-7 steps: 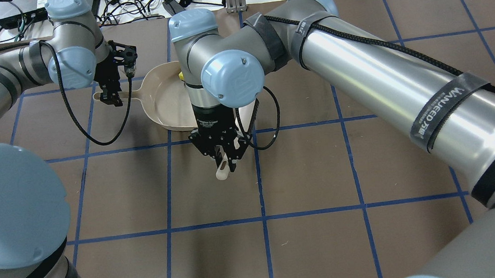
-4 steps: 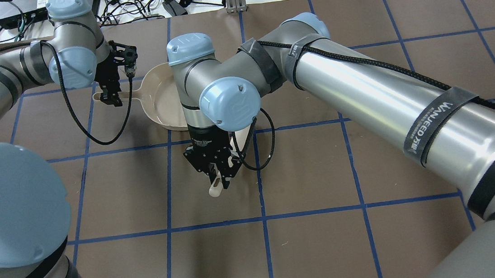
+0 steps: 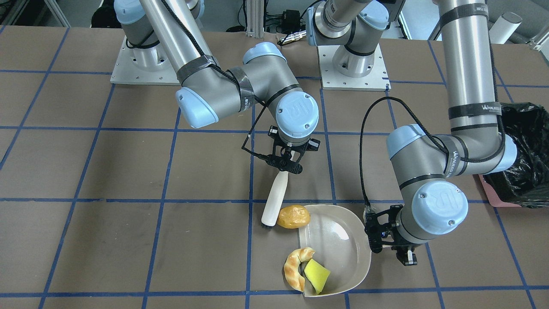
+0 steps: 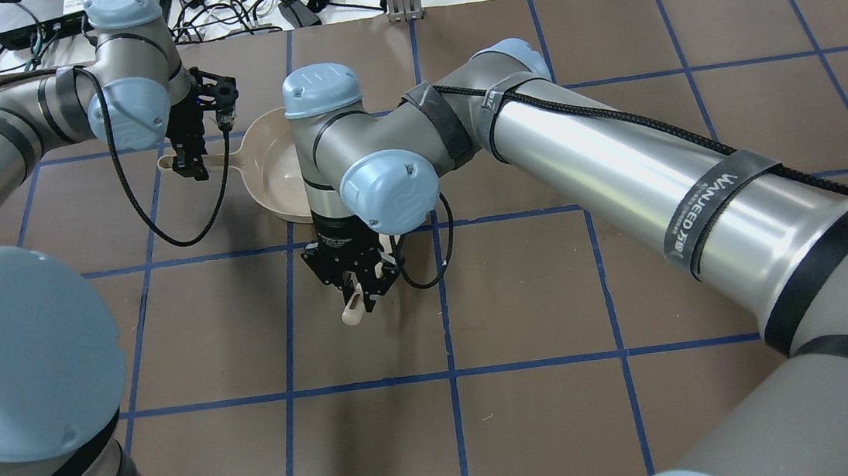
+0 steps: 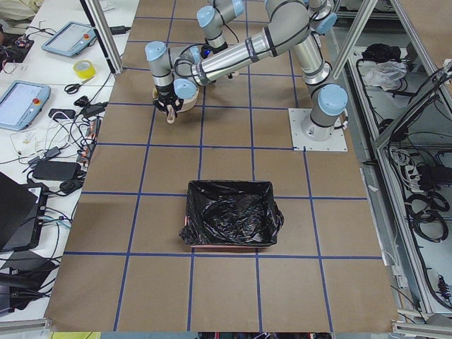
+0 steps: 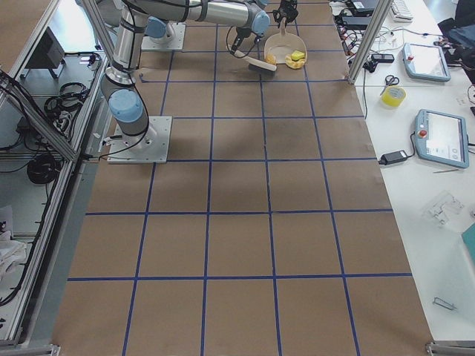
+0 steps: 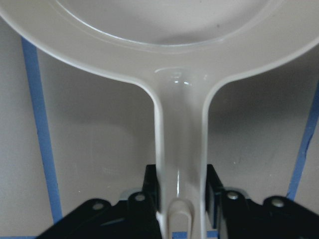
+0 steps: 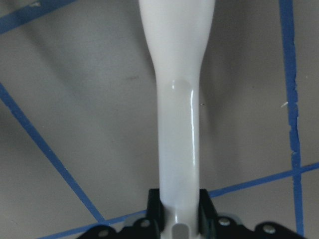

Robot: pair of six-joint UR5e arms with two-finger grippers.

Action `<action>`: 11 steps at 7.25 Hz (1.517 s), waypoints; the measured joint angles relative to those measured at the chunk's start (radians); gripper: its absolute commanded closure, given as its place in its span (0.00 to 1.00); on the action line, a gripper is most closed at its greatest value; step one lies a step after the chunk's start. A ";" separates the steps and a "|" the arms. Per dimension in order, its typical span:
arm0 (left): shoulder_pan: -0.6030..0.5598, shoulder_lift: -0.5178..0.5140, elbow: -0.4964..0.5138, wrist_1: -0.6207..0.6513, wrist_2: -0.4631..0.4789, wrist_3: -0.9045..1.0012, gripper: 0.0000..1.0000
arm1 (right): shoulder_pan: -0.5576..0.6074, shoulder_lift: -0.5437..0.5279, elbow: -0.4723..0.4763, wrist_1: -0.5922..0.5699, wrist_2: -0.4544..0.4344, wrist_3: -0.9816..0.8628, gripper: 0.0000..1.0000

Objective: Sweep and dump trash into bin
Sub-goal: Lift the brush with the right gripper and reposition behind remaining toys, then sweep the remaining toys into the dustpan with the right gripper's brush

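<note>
Right pincer [image 4: 358, 295], gripping brush [image 3: 274, 195], slid leftward; left pincer [image 4: 191, 165] grips dustpan [image 3: 339, 244].

Yellow tape roll [image 5: 83, 69], scissors [image 5: 73, 87], grey pendant [image 5: 68, 38], cables [image 5: 62, 138] on white bench [image 5: 35, 67].

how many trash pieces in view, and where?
3: potato lump beside the brush, outside the dustpan; croissant at its open edge; sponge wedge just inside. None seems hidden.

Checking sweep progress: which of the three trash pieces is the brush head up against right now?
The golden-brown potato lump, beside the brush head at the dustpan's mouth. The croissant and yellow-green sponge wedge lie together further along, clear of the brush.
</note>
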State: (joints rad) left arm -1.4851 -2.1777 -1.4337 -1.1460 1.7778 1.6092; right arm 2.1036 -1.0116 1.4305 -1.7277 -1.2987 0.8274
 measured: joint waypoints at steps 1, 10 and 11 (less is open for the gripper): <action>-0.010 0.000 0.000 0.000 0.014 -0.007 0.93 | -0.006 0.012 -0.010 -0.029 0.001 -0.034 1.00; -0.017 0.000 -0.002 0.001 0.021 -0.011 0.93 | 0.002 0.182 -0.242 -0.087 0.009 -0.187 1.00; -0.017 0.001 -0.003 0.001 0.020 -0.011 0.94 | 0.006 0.185 -0.246 -0.087 0.014 -0.180 1.00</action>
State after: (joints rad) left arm -1.5017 -2.1769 -1.4367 -1.1448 1.7977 1.5984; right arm 2.1096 -0.8270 1.1844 -1.8143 -1.2849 0.6476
